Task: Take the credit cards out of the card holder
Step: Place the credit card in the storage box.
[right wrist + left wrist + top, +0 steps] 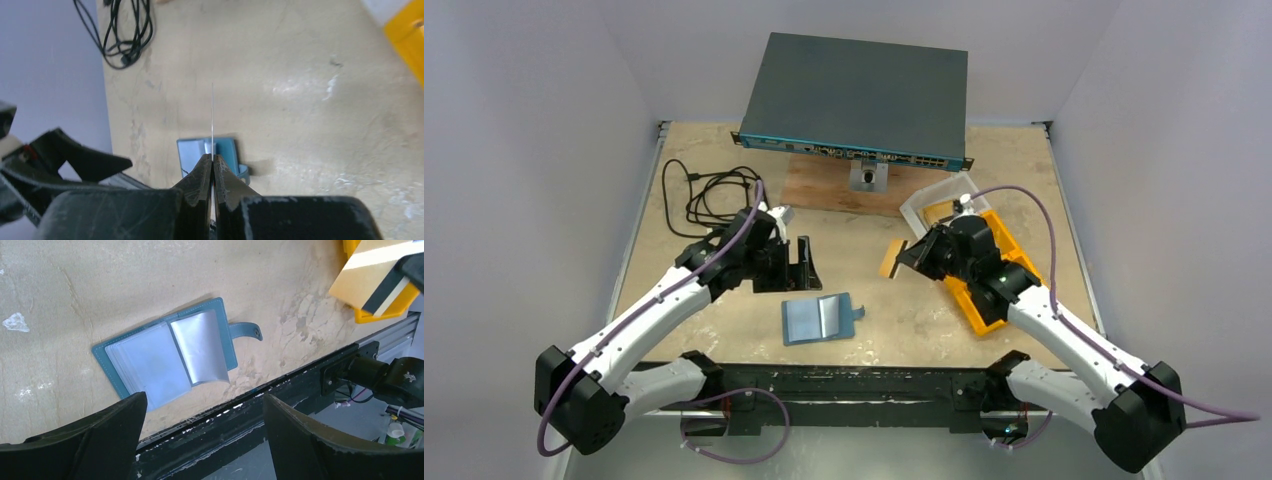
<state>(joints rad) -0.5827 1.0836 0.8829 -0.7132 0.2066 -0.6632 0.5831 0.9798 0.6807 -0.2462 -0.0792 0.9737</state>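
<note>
From the top camera we could see the card holder lying open and flat on the tabletop, near the middle of its near edge, snap tab sticking out toward the right edge. The left gripper hung a little farther from that edge, jaws spread wide with nothing between them. The right gripper was clamped on one credit card, held up in the air right of centre, close to the orange bin by the right edge

The left wrist view gave us what the top one couldn't: a stitched, leathery teal cover, a stack of glossy clear sleeves with one curling up, and the card's face, tan-gold with a black stripe and a pale band. The right wrist view only caught that card edge-on, a hair-thin line poking out of the pinched fingertips, card holder below. Whether more cards sat in the sleeves, we couldn't tell
</note>
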